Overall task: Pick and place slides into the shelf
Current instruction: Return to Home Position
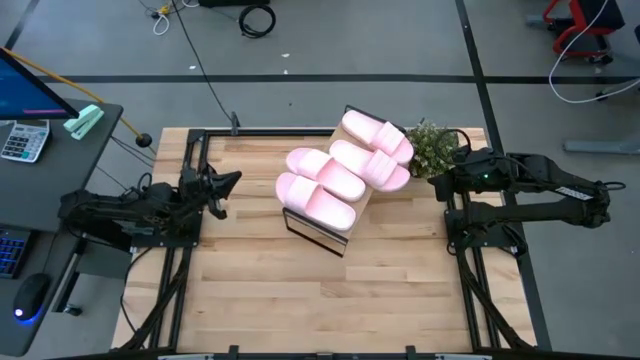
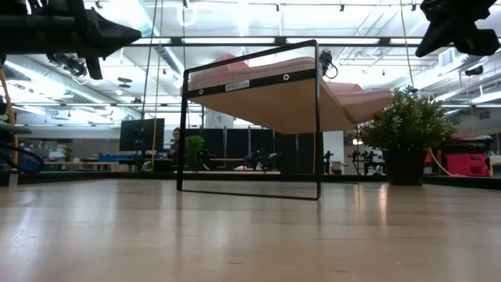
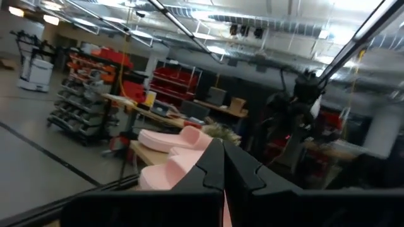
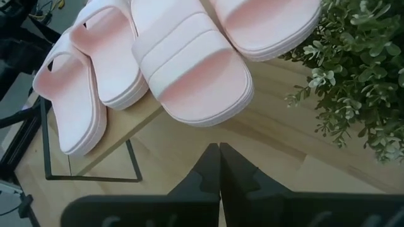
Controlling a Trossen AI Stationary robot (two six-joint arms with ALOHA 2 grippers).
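All four pink slides [image 1: 325,172] are up on the shelf [image 1: 315,233], which sits near the middle of the tabletop [image 1: 250,290], turned at an angle to its edges. They lie side by side, two nearer the left arm and two nearer the plant [image 1: 435,146]. From above, the long axes all run on the same diagonal. As far as I can make out, the strap ends point to the far left on the two nearer the left arm, and to the right arm's side on the two nearer the plant. The slides cover most of the board, and a couple of toe ends hang over its edge.

The left tool [image 1: 235,181] hangs over the left side of the tabletop, well away from the shelf. Its fingers are pressed together with nothing between them. The right tool [image 1: 438,183] is just beside the plant, fingers also closed tight and empty.

In the low view there's a small white sticker [image 2: 237,86] on the shelf's black crossbar, but the writing is too tiny to read. From that angle you mostly get the underside of the board, with only slivers of pink above it.
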